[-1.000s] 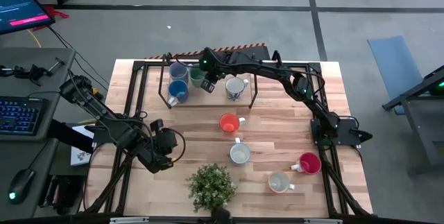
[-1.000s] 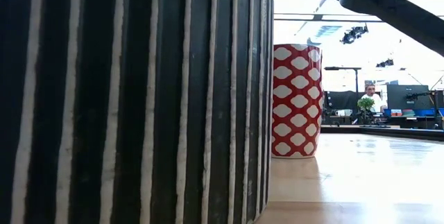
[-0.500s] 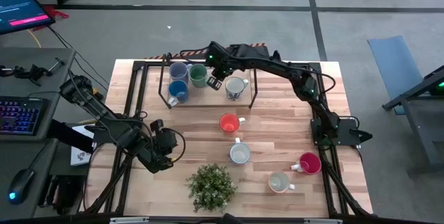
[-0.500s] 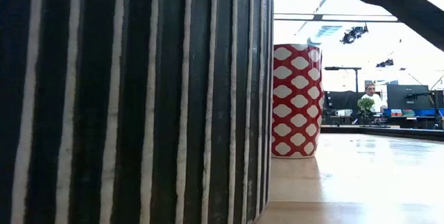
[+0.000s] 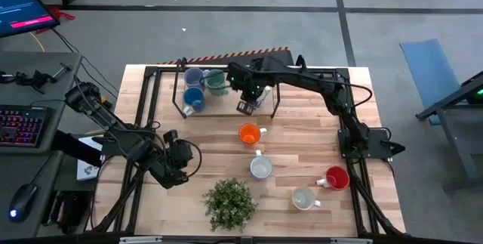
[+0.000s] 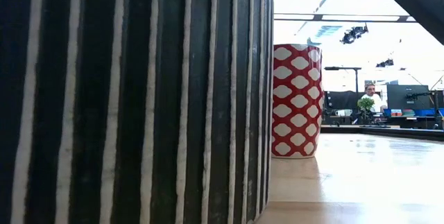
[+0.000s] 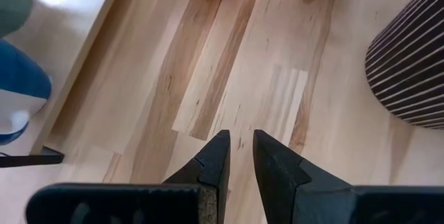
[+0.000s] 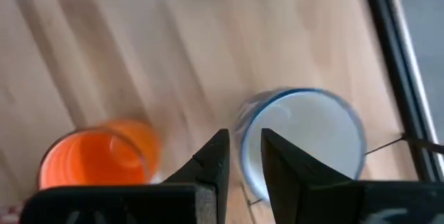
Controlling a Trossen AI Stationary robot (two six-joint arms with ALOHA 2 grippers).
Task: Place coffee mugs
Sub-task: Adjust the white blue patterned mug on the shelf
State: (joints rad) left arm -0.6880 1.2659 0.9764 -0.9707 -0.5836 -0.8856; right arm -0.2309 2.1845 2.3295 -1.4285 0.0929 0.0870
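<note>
In the high view my right gripper reaches over the far rack, fingers nearly together. The grey-blue mug, blue mug and green mug stand on the rack's shelf. Its wrist view shows a white mug just past the fingertips and the orange mug beside it. On the table stand the orange mug, a white mug, the cream mug and the red mug. My left gripper, slightly open, waits near the table's left edge. My right gripper points down from above, and the white mug's rim lines up with the gap between its fingers. I cannot tell whether they touch it. The mug stands upright.
A leafy plant in a striped pot stands at the near edge and fills most of the low view, with the red patterned mug behind it. The rack's black frame runs beside my right gripper. Bare wood lies between the rack and the plant.
My right gripper has moved from above the green mug toward the table's right and near side, ending at the rack's near edge by the white mug. The green mug stays on the shelf. The right arm has risen in the low view.
</note>
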